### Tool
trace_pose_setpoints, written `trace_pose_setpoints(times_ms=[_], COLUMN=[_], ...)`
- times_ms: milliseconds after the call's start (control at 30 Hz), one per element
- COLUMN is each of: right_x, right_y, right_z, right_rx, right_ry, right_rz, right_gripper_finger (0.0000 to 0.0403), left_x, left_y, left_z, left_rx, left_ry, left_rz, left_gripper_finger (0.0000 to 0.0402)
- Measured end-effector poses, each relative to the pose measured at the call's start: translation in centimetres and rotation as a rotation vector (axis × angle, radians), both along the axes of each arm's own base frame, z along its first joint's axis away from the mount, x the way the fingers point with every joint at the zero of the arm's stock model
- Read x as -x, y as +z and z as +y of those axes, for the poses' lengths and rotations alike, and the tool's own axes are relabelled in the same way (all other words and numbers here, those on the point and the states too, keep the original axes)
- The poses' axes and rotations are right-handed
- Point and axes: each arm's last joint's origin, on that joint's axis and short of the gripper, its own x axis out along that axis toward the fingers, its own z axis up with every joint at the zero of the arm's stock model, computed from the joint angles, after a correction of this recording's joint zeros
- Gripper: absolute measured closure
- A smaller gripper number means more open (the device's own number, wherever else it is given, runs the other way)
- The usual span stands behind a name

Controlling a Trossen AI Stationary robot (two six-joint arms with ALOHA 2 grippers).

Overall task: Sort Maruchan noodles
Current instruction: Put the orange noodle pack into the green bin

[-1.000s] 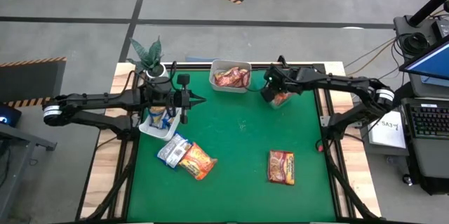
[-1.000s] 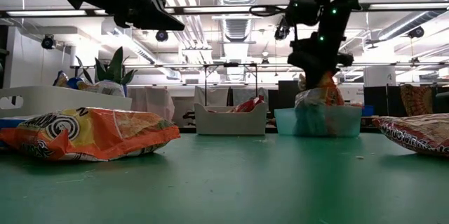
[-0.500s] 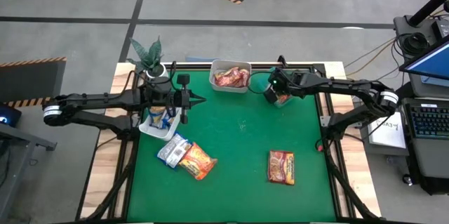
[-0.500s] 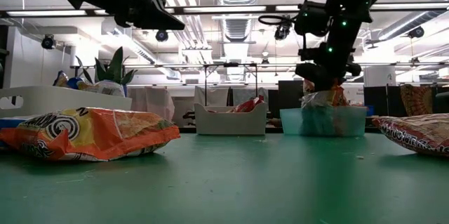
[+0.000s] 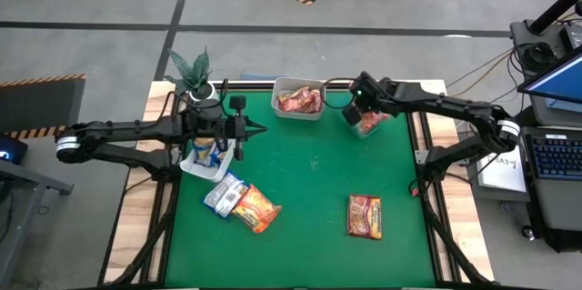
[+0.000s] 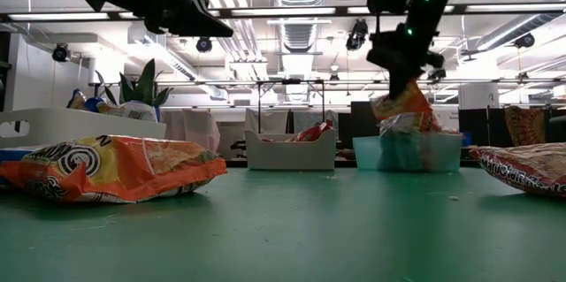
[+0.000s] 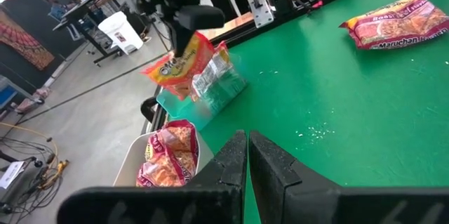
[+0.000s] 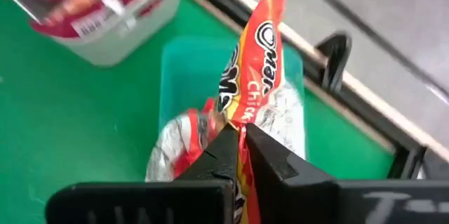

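— Where is the orange packet (image 8: 256, 76) kept?
— It is pinched by the right claw (image 8: 237, 134), over the teal tub (image 6: 409, 151) at the desk's (image 5: 309, 181) back.
— And the left claw (image 5: 257, 129)?
— It is closed on nothing, above the open mat to the right of the white tub (image 5: 207, 159).

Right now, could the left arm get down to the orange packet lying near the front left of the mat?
Probably yes. The left gripper hovers shut and empty, and the orange packet lies on open mat on its side, only a silver-blue packet touching it. It must open first.
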Motion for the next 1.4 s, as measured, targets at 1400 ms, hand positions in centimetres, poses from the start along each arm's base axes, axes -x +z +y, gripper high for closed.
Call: trace_pose_setpoints(times_ms=[1400], right_x=[-2.1], right_y=[-2.9], right_z=[-5.5], right_rx=[0.335], right_ry=[1.162], right_rz=[0.644], right_gripper_finger=[0.0394], left_x=[0.0], left_y=[0.0], left_z=[0.0], left_rx=[-0.001], left_ry=[0.000], left_rz=[-0.002], left_gripper_finger=[0.0402])
